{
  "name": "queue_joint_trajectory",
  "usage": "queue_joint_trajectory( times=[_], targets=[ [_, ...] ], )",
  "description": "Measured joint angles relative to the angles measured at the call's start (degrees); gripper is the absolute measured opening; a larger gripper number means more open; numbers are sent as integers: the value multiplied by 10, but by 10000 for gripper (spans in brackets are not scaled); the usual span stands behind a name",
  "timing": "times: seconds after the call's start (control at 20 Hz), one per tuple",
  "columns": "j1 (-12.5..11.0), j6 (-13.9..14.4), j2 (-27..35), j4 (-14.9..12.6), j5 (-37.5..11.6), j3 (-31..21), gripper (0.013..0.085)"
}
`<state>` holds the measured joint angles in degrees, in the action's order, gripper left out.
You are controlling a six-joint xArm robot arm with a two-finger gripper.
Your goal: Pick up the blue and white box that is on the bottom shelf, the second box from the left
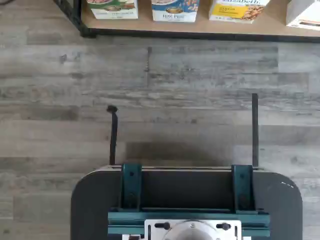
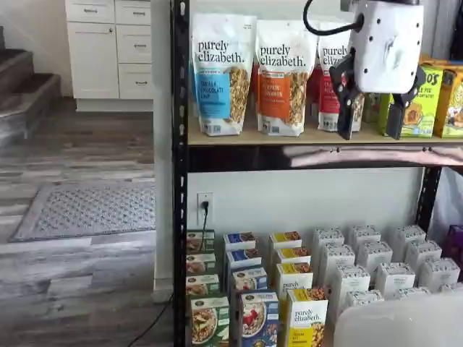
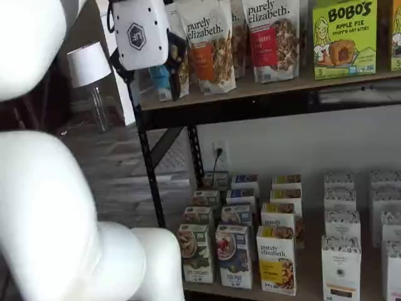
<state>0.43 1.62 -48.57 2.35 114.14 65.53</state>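
The blue and white box (image 2: 258, 318) stands upright at the front of the bottom shelf (image 1: 145, 26), between a green box (image 2: 208, 322) and a yellow "purely elizabeth" box (image 2: 305, 322). It also shows in a shelf view as the blue and white box (image 3: 234, 254), and in the wrist view as the blue and white box (image 1: 175, 10), far ahead across the floor. My gripper (image 2: 370, 131) hangs high up in front of the upper shelf, far above the box. It is open, with a plain gap between its black fingers and nothing in them. In a shelf view the gripper (image 3: 153, 94) hangs before the bags.
More blue, green and yellow boxes stand in rows behind the front ones. White boxes (image 2: 376, 267) fill the shelf's right side. Bags (image 2: 221, 72) and Bobo's boxes (image 3: 343, 34) sit on the upper shelf. The arm's white links (image 3: 44, 219) fill the left foreground. A dark mount (image 1: 187, 200) shows in the wrist view.
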Motion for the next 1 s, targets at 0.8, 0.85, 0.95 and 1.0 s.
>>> queue_joint_trajectory(
  times=[0.8,0.85,0.95,1.0],
  targets=[
    [21,15,-7,-16,-42,-35,850],
    [24,18,-6,-16,-48,-40,850],
    [27,22,-5,-14,-62,-52,850],
    [30,24,-3,-14,-70,-60,850]
  ],
)
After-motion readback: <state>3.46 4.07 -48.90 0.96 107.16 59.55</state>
